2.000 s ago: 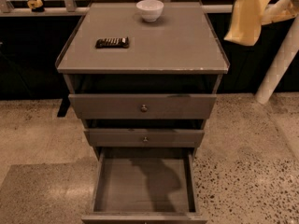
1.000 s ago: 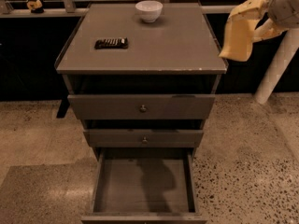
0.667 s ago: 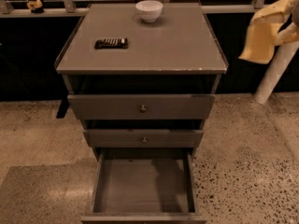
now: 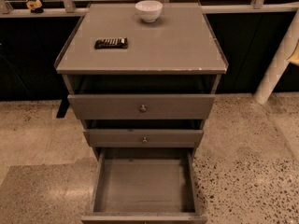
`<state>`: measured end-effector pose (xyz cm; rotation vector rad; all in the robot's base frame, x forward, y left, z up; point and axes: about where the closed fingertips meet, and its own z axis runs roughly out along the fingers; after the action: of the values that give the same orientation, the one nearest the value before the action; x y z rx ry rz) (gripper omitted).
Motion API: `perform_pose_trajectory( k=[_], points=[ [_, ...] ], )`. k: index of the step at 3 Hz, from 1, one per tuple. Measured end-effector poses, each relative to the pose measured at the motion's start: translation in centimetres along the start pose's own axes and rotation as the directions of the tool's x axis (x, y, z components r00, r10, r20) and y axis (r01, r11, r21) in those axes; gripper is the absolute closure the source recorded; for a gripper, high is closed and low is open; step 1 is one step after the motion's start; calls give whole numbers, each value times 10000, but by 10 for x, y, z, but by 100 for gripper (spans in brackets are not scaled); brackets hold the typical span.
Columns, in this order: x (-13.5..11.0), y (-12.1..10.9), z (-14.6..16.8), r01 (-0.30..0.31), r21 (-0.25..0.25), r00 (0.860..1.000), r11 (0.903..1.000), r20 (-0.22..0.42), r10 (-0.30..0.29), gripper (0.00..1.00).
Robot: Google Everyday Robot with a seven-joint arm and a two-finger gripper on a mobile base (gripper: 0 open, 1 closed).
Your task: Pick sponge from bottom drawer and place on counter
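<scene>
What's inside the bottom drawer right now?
The bottom drawer is pulled open; the floor that shows holds nothing, no sponge. Its rear, under the middle drawer, is hidden. The gripper is out of view.

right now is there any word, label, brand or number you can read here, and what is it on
No text can be read anywhere.
On the dark packet lying on the counter: pale marks, too blurred to read.
On the white bowl, the bottom drawer and the two knobbed drawers: no markings visible.
The gripper is not in view; only a yellow sliver shows at the right edge, unmarked.
</scene>
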<state>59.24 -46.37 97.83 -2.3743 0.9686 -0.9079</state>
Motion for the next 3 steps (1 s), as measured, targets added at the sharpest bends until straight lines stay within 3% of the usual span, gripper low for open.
perform_pose_trajectory(
  k=[2,3],
  points=[
    [13,48,-32,-550,-322,9973,9980,-512,533,100],
    [15,46,-38,-116,-118,9986,9999,-512,110,100]
  ],
)
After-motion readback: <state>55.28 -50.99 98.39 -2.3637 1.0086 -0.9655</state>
